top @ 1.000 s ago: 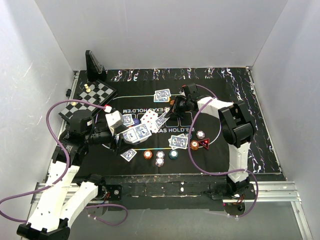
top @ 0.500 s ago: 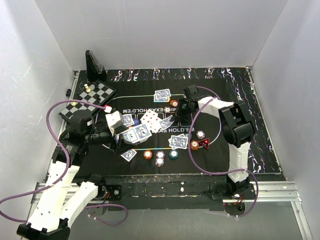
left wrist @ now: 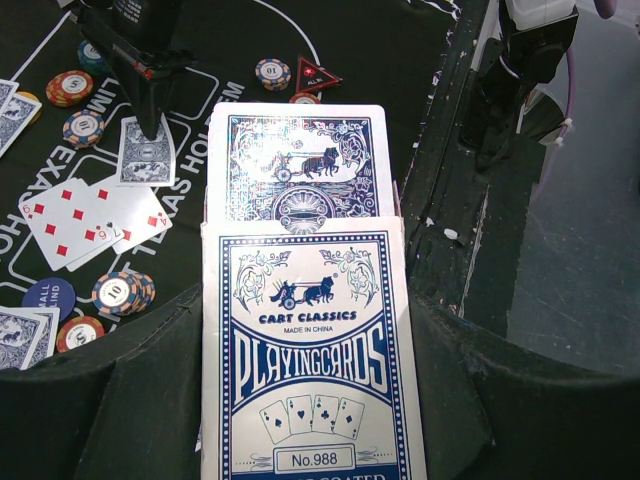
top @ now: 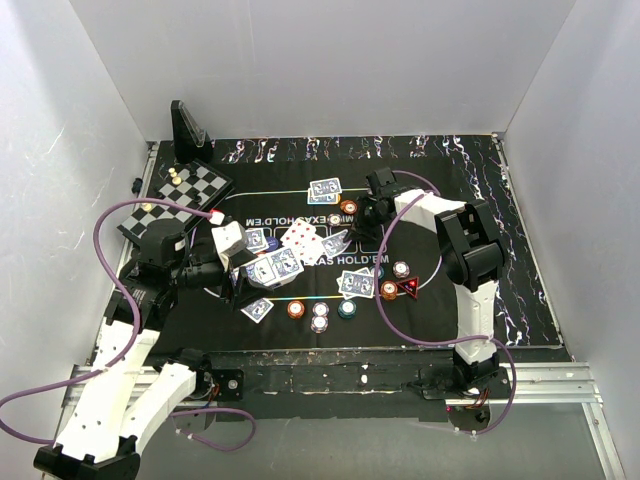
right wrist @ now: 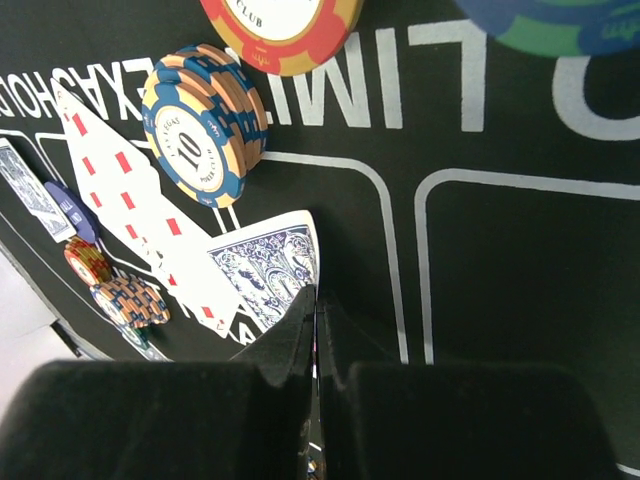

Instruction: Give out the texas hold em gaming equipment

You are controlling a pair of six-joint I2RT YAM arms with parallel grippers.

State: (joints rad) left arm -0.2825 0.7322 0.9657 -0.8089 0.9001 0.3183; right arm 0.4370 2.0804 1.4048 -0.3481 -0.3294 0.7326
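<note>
My left gripper point(top: 250, 272) point(left wrist: 305, 300) is shut on a blue-and-white playing-card box point(left wrist: 310, 360) point(top: 276, 266), held above the mat's left side. Patterned-back cards point(left wrist: 298, 160) stick out of the box's open end. My right gripper point(top: 353, 228) point(right wrist: 316, 292) is shut low over the mat's centre. It pinches the edge of one face-down card point(right wrist: 265, 265) point(top: 335, 243), which rests beside face-up red cards point(right wrist: 120, 190) point(top: 298, 237). A stack of orange-and-blue chips point(right wrist: 205, 120) lies just beyond. More chips point(top: 320, 315) and a red triangle marker point(top: 408, 288) line the mat's near side.
Pairs of face-down cards lie at the far middle point(top: 324, 189), near right point(top: 355, 283) and near left point(top: 257, 310) of the black mat point(top: 500, 260). A chessboard point(top: 185, 195) with pieces and a black stand point(top: 187, 130) occupy the far left corner. White walls enclose the table.
My right gripper has drawn back to the right and taken the face-down card a little way with it, off the face-up cards. The left arm and the card box have stayed still.
</note>
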